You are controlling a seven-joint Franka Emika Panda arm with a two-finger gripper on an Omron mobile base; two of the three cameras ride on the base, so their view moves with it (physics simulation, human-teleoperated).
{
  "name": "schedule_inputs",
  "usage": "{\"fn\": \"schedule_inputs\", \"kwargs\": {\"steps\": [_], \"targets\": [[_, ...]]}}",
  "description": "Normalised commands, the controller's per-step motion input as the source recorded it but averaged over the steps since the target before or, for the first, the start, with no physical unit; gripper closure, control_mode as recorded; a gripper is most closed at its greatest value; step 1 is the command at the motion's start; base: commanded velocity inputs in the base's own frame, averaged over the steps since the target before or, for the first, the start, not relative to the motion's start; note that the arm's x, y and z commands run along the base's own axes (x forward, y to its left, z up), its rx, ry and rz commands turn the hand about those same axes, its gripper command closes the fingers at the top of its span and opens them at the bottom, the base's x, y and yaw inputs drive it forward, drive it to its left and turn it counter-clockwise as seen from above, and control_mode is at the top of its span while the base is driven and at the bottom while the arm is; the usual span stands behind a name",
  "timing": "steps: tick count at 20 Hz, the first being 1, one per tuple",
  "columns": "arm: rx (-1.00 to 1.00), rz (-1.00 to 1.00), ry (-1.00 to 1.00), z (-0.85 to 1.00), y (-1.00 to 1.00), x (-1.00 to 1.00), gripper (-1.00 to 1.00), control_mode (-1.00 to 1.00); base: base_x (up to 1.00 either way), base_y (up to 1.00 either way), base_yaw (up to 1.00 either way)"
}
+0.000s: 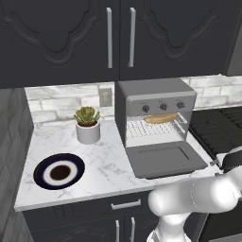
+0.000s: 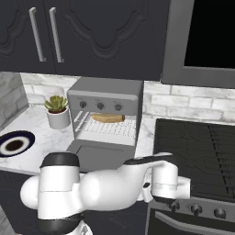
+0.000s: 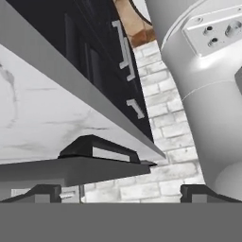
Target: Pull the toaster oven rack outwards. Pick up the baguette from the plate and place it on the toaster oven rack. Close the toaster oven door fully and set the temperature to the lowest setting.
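At the centre of the left base frame we see the oven (image 1: 156,113) with its door (image 1: 165,159) dropped flat toward us and the baguette (image 1: 160,118) already lying on the rack (image 1: 156,126), which sits inside the cavity just below the three knobs (image 1: 163,107). The plate (image 1: 59,171) at lower left of that frame is bare of bread, and a potted plant (image 1: 87,124) stands between it and the oven, well apart from both. So we judge the first two steps done and the door-closing step in hand, not yet begun, since the door lies fully open. In the right base frame the same layout shows, with the stove (image 2: 197,147) to the right of the oven. Our arm is folded low in front of the counter, its white links filling the bottom of both base frames, with the hand tucked near the counter edge at lower right of the right base frame. The gripper (image 3: 121,191) looks along the underside of the open door, the dark handle bar (image 3: 101,149) sitting just above the left fingertip (image 3: 35,193) in the hand frame; the fingers stand wide apart and hold nothing. Next, we think, the hand should come up under the door's free edge and push it upward until it shuts, then move to the temperature knob; which of the three that is, we cannot tell.
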Motion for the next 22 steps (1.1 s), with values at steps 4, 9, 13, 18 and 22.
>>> {"fn": "schedule_inputs", "kwargs": {"steps": [4, 9, 13, 18, 22], "targets": [[0.0, -0.03, 0.0, 0.0, -0.1, 0.0, -1.0, -1.0, 0.0, 0.0, 0.0], [0.0, -0.1, 0.0, -0.06, 0.0, 0.09, -1.0, -1.0, 0.0, 0.0, 0.0], [0.0, -0.16, 0.0, -0.18, 0.0, 0.1, -1.0, -1.0, 0.0, 0.0, 0.0], [-0.01, -0.18, -0.01, -0.29, 0.0, 0.09, -1.0, -1.0, 0.0, 0.0, 0.0], [-0.05, -0.14, -0.04, -0.25, 0.0, 0.04, -1.0, -1.0, 0.0, 0.0, 0.0]]}}
